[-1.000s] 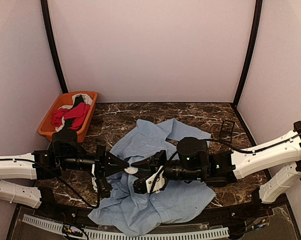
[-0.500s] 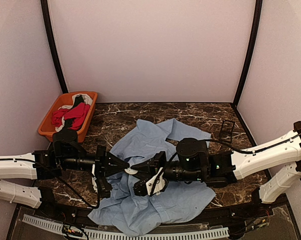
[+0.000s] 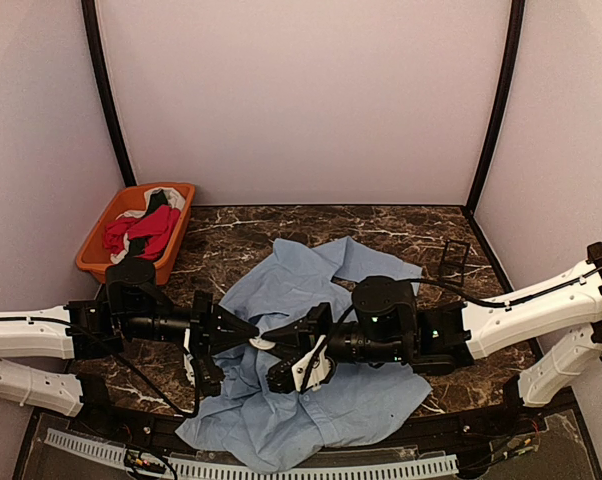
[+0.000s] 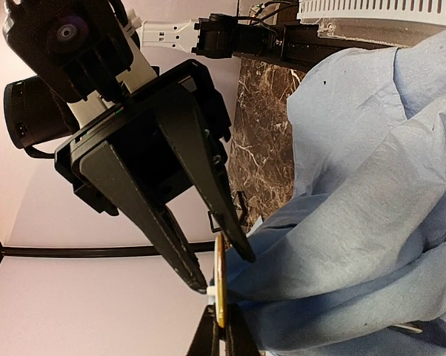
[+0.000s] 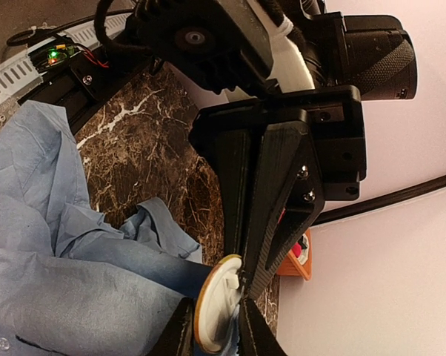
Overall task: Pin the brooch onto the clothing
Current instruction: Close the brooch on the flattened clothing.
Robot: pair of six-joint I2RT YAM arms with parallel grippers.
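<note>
The brooch (image 4: pixel 220 285) is a round disc with a yellow rim and a white back (image 5: pixel 221 300). My left gripper (image 4: pixel 221 317) is shut on its edge and holds it above the clothing (image 3: pixel 316 285), a light blue shirt spread on the marble table. My right gripper (image 5: pixel 215 326) faces the left one tip to tip (image 3: pixel 269 335). Its jaws straddle the disc. One finger (image 4: pixel 197 271) touches the white clasp on the back. The other finger (image 4: pixel 241 245) stands a little off the front face.
An orange basket (image 3: pixel 99 255) with red, black and white garments stands at the back left. A small black wire frame (image 3: pixel 453 258) stands at the back right. The shirt hangs over the table's near edge (image 3: pixel 281 445).
The right gripper's jaws have narrowed around the brooch. The left arm and brooch have stayed put.
</note>
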